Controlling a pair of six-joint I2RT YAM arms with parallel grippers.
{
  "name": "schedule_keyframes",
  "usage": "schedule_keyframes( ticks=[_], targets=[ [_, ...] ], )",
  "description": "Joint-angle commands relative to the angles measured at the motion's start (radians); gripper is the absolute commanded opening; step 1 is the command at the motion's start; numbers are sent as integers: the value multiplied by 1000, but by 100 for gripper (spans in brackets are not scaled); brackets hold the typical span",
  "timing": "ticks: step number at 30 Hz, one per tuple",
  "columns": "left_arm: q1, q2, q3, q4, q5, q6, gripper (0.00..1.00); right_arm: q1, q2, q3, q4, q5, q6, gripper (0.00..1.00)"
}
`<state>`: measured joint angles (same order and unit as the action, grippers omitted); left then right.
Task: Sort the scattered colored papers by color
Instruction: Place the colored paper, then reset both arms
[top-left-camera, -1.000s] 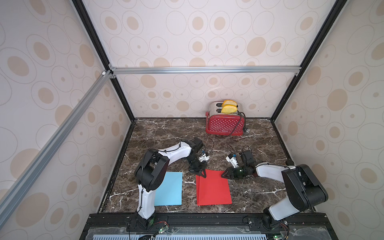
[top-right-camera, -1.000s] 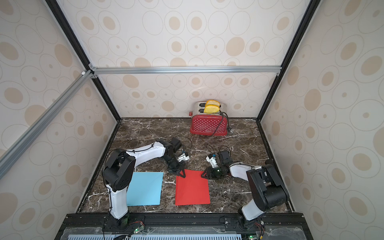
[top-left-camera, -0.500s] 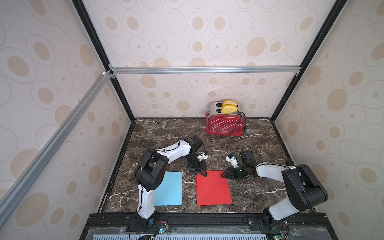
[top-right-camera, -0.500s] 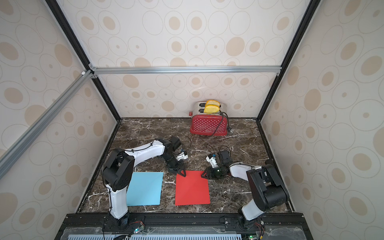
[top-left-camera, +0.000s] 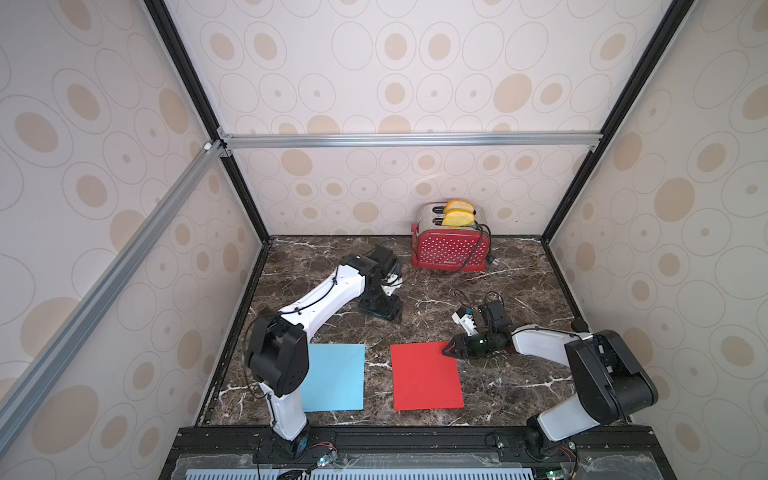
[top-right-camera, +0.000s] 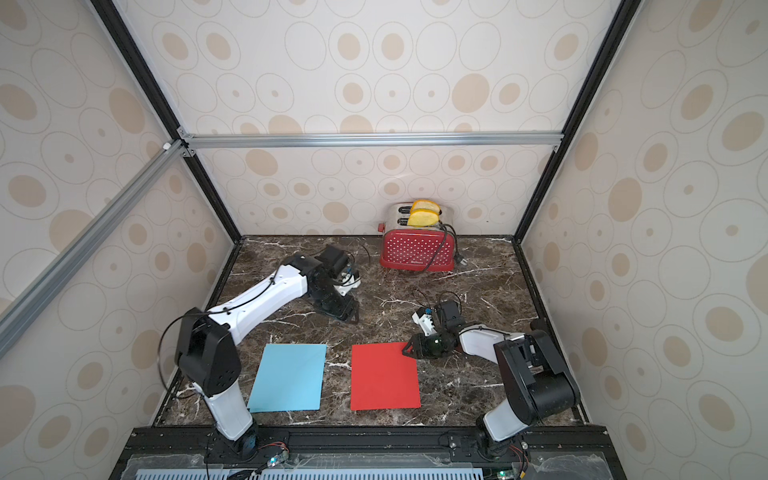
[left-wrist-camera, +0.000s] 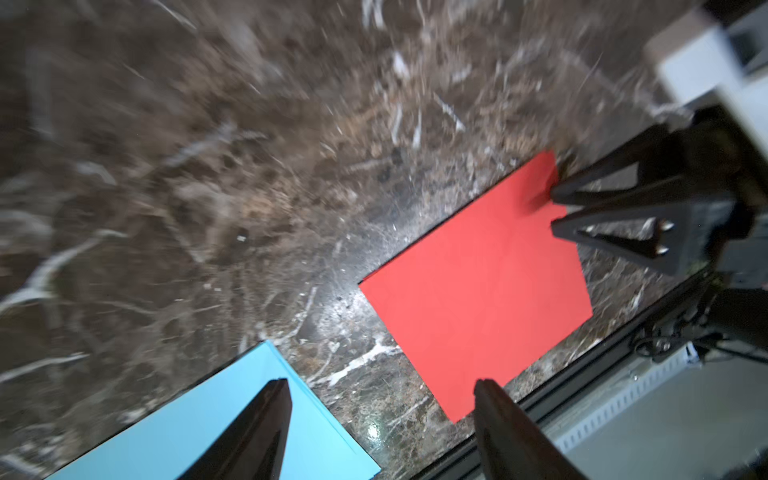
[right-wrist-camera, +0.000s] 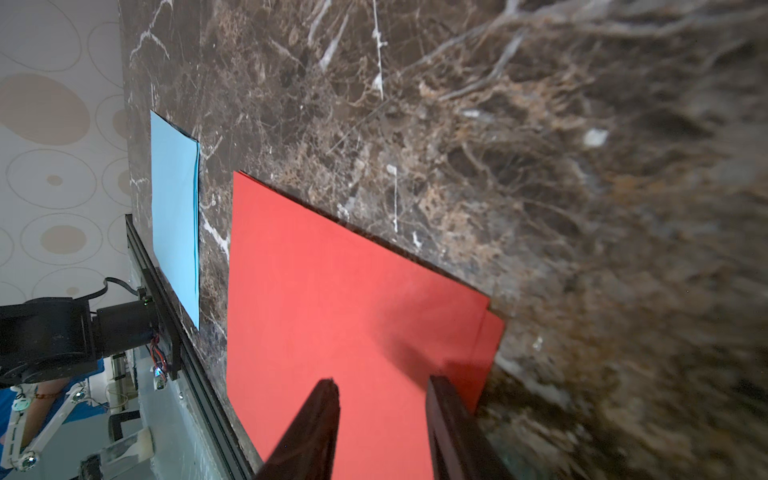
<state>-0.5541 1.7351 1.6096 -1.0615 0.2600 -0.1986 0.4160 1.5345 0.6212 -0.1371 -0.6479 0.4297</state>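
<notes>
Two piles of colored papers lie flat near the table's front edge: light blue sheets (top-left-camera: 334, 376) (top-right-camera: 289, 376) on the left and red sheets (top-left-camera: 426, 376) (top-right-camera: 384, 376) to their right. My left gripper (top-left-camera: 384, 311) (top-right-camera: 345, 309) hovers behind both piles, open and empty. The left wrist view has its fingers spread wide (left-wrist-camera: 380, 386), with the blue paper (left-wrist-camera: 208, 424) and red paper (left-wrist-camera: 478, 282) beyond them. My right gripper (top-left-camera: 448, 352) (top-right-camera: 405, 351) (right-wrist-camera: 382, 382) sits low at the red pile's far right corner (right-wrist-camera: 490, 332), its jaws partly apart over the red paper (right-wrist-camera: 332, 299), gripping nothing.
A red white-dotted toaster (top-left-camera: 451, 249) (top-right-camera: 417, 249) with yellow slices and a black cord stands at the back against the wall. Patterned walls close in three sides. A black rail (top-left-camera: 415, 434) runs along the front edge, just beyond the papers.
My left gripper has let go at the red pile's far left corner, opened wide and drawn back toward the rear. The red sheets now lie squarer. My right gripper has barely moved.
</notes>
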Motion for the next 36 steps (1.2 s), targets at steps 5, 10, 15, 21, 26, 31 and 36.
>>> schedule_keyframes(
  ticks=[5, 10, 15, 21, 26, 31, 36],
  targets=[
    [9, -356, -2, 72, -397, -136, 92, 4, -75, 70, -182, 94, -3, 61],
    [11, -605, -178, 274, -520, -125, 99, 0, -189, 235, -325, 116, -15, 100],
    [12, -700, -233, 298, -692, -168, 99, -11, -240, 422, -443, 105, -29, 100],
    [12, -844, -547, 728, -1052, 188, 99, -108, -268, 509, -595, 321, -275, 100],
    [97, -872, -908, 1085, -920, 476, 99, -184, -500, 281, -405, 592, -280, 100],
    [362, -811, -1205, 1473, -647, 170, 99, -185, -747, -96, 9, 765, -663, 100],
    [474, -600, -1258, 1695, -529, 159, 99, -301, -709, -336, 384, 824, -506, 100]
  ],
)
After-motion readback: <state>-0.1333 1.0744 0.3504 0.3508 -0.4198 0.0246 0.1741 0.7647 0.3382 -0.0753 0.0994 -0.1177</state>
